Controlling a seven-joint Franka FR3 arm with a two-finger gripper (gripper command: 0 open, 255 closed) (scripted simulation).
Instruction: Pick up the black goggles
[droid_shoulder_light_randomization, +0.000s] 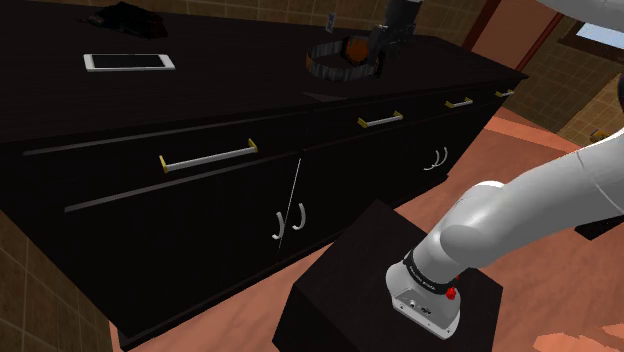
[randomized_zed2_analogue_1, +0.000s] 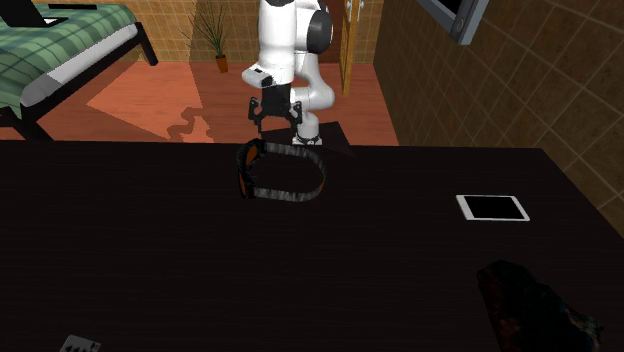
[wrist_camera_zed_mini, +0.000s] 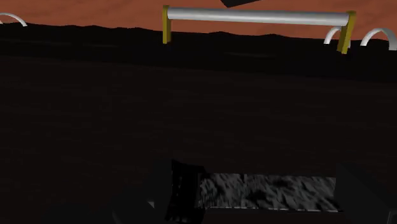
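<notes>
Looking down from the shoulder view: finds the black goggles (droid_shoulder_light_randomization: 322, 68) lying on the dark top of a long cabinet (droid_shoulder_light_randomization: 120, 215), toward that view's right end, with a brownish-orange part inside the looped strap. Finds the black gripper (droid_shoulder_light_randomization: 379, 52) hanging just beside them on the right, tips close to the strap; cannot tell from here whether touching. Notes a white tablet (droid_shoulder_light_randomization: 128, 62) flat on the top, well apart to the left, a dark lump (droid_shoulder_light_randomization: 125, 15) beyond it, and the stand (droid_shoulder_light_randomization: 340, 290) on the reddish floor at lower right.

Switching to the second exterior view, facing the arm across the cabinet top: sees the goggles (randomized_zed2_analogue_1: 285, 192) near the middle of the surface, with the gripper (randomized_zed2_analogue_1: 273, 122) poised at their far edge, fingers spread apart and clasping nothing. Places the tablet (randomized_zed2_analogue_1: 492, 208) well off to the right, the dark lump (randomized_zed2_analogue_1: 535, 305) nearer the camera, and a green-checked bed (randomized_zed2_analogue_1: 60, 45) at upper left.

Turning to the wrist view: picks out a grey textured stretch of the goggles (wrist_camera_zed_mini: 267, 191) low down by the gripper, and a silver drawer handle (wrist_camera_zed_mini: 254, 16) past the top's edge.
</notes>
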